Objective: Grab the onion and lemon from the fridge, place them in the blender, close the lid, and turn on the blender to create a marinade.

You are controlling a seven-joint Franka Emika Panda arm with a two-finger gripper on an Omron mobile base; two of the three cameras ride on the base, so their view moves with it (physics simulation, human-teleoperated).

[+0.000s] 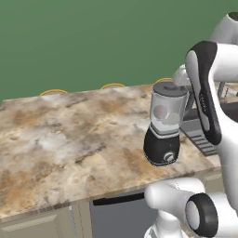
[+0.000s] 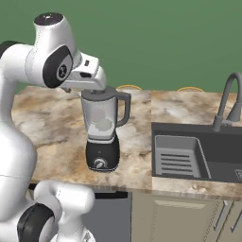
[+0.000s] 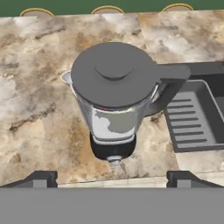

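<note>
1. A mottled brown-and-cream stone counter (image 1: 60, 135) runs across the scene under a flat green wall (image 2: 156, 38); pale cabinet fronts and a dark panel with a black bar handle (image 1: 118, 199) sit below its front edge.
2. Three yellow-rimmed arcs show along the counter's back edge, against the wall.
3. The countertop blender with rounded black base, silver knob and translucent grey tapered jar (image 2: 100, 130) stands upright near the counter's front edge, just left of the dark recessed sink (image 2: 198, 151).
4. The dark grey round lid with a raised central knob (image 3: 114, 73) sits on the jar mouth, covering it; its side tab lies over the dark jar handle, toward the sink.
5. A pale whitish-grey round onion (image 1: 161, 112) shows through the jar wall; other contents are too faint to tell.
6. A curved grey faucet (image 2: 226, 101) rises at the sink's back edge.
7. The gripper (image 3: 112, 177) hangs above the lid, its fingertips (image 3: 41, 178) spread wide apart, holding nothing.
</note>
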